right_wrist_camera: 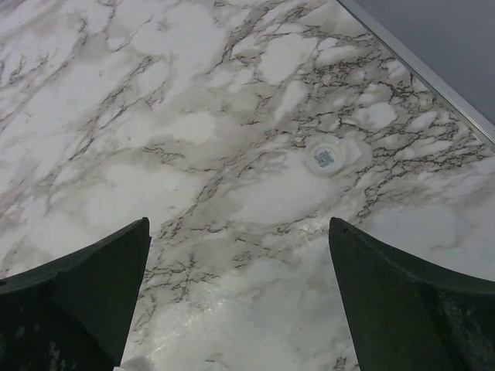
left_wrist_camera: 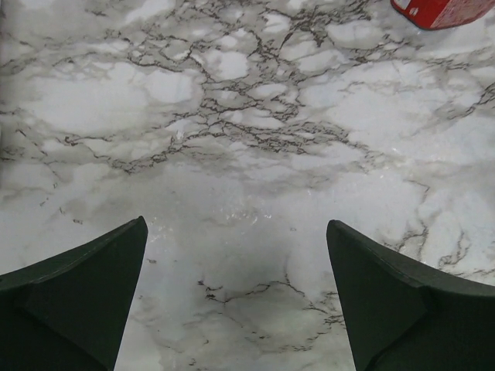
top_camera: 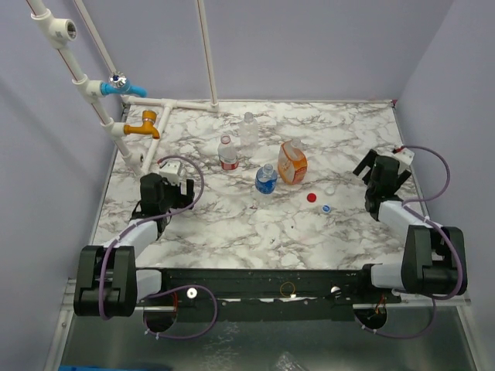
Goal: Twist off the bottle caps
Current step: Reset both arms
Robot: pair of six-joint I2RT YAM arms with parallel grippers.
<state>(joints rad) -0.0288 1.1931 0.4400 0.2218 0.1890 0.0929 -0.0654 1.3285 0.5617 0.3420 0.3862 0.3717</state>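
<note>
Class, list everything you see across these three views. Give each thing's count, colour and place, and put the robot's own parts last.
red-labelled bottle: one, clear, mid-table, leftmost of the bottles
plain bottle: one, clear, farthest back
blue-labelled bottle: one, clear, nearest the arms
orange bottle: one, squat, right of the others
red cap: one, loose on the marble, right of the blue-labelled bottle
blue-and-white cap: one, just right of the red cap
white cap: one, just beyond those two
pipe: white, far left corner, with blue valve and orange tap
table: one, grey-veined white marble
left tool: black, open, empty
right tool: black, open, empty
</note>
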